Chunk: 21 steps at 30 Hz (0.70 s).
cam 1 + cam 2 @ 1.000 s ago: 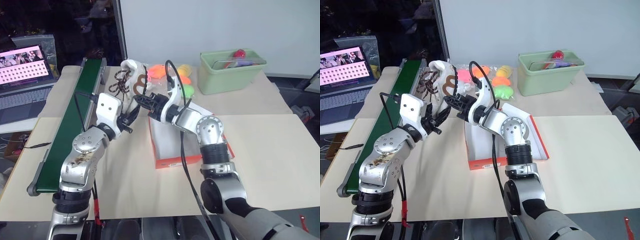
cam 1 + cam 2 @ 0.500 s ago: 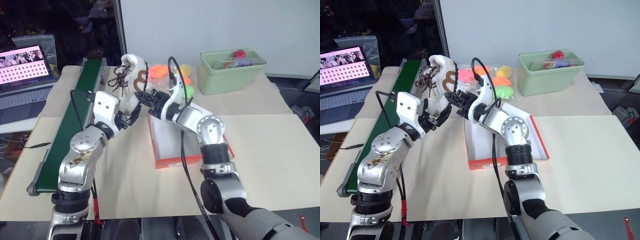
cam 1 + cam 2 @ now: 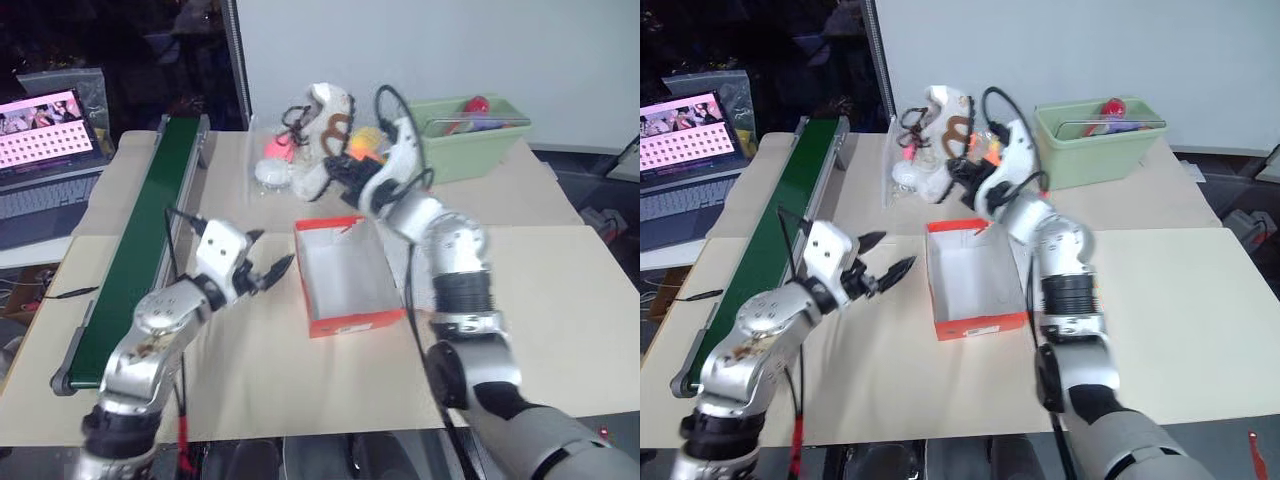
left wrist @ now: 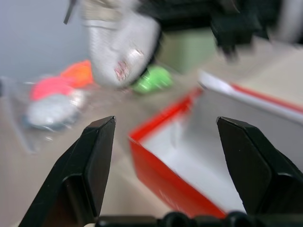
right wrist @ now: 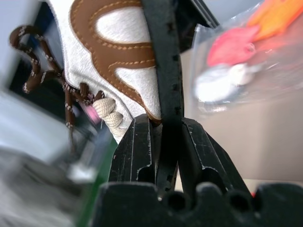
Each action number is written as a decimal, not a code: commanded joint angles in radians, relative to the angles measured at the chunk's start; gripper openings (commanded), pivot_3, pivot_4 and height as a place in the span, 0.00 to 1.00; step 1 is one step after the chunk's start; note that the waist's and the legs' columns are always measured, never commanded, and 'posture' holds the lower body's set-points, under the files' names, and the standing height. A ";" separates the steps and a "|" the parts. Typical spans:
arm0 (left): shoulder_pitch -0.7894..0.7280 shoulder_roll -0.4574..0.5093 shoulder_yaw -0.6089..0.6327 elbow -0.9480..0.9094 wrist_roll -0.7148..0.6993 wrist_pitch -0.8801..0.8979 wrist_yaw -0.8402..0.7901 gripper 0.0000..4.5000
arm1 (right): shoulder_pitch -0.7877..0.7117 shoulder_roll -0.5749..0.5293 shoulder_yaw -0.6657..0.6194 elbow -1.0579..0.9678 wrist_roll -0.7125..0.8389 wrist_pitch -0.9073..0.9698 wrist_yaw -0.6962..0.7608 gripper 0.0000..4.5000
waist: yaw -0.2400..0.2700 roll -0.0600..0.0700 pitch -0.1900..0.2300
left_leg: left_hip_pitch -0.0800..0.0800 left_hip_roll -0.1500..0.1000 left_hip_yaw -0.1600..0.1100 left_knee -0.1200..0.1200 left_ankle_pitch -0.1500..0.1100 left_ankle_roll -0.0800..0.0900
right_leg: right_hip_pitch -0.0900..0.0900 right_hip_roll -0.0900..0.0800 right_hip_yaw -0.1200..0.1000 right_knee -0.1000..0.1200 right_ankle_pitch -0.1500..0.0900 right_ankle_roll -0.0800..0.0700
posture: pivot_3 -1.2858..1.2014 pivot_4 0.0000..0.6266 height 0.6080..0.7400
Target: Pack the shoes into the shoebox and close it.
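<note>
We see the right gripper pinching a cream sneaker by its edge in the air beyond the open orange-red shoebox, while the left gripper hangs empty, fingers spread, beside the box's left wall.

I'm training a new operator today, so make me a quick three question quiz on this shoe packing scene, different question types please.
1. True or false: the shoebox already holds a sneaker.
2. Which pincer grips the sneaker? A) left pincer B) right pincer C) both
3. Fill in: the left pincer hovers with its jaws ____ beside the box.

Key: 1 false, the white interior is bare. 2 B, the right pincer clamps the shoe's edge, lifted above the table behind the box. 3 open, holding nothing.
</note>
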 commanded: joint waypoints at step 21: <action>0.026 0.013 -0.081 -0.022 -0.011 -0.165 -0.135 0.81 | -0.200 -0.415 0.242 0.368 0.481 0.639 -0.057 0.09 | 0.001 0.004 0.002 | 0.001 0.000 0.003 0.001 0.001 0.003 | 0.002 0.001 0.002 -0.005 0.000 0.000 | 0.52 0.24 0.92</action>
